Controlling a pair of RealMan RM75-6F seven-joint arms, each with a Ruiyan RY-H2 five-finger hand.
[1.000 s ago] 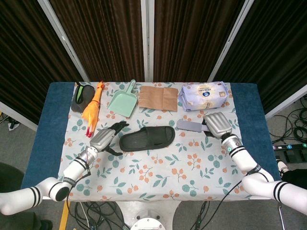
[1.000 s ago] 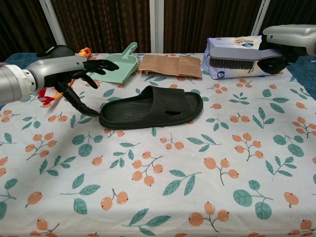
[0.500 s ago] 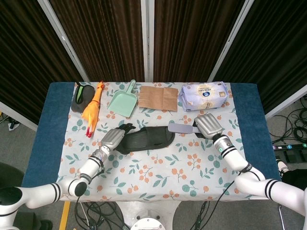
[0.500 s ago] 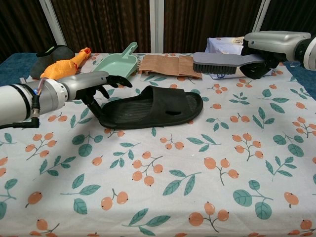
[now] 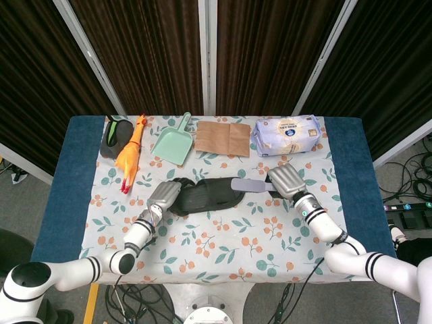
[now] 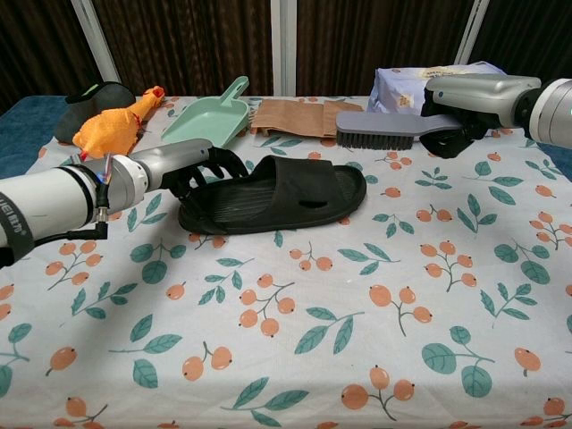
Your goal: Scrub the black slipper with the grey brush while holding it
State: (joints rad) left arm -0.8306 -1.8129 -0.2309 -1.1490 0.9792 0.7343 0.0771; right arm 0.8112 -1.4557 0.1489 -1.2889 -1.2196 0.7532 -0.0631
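Note:
The black slipper (image 5: 208,194) (image 6: 279,192) lies flat mid-table, toe to the right. My left hand (image 5: 164,196) (image 6: 175,168) is at its heel end, fingers curled over the heel rim and gripping it. My right hand (image 5: 286,182) (image 6: 471,95) holds the grey brush (image 5: 248,185) (image 6: 382,130) by its handle, bristles down. The brush hangs level just above and behind the slipper's toe end, apart from it in the chest view.
Along the table's back edge sit a dark shoe (image 5: 113,135), a rubber chicken (image 5: 130,154), a green dustpan (image 5: 173,143), a brown paper bag (image 5: 223,138) and a pack of wipes (image 5: 287,135). The flowered cloth (image 6: 295,340) covers most of the table.
My left hand slid right from beside the slipper onto its heel and closed over the rim. My right hand carried the brush left and lower, to the toe end.

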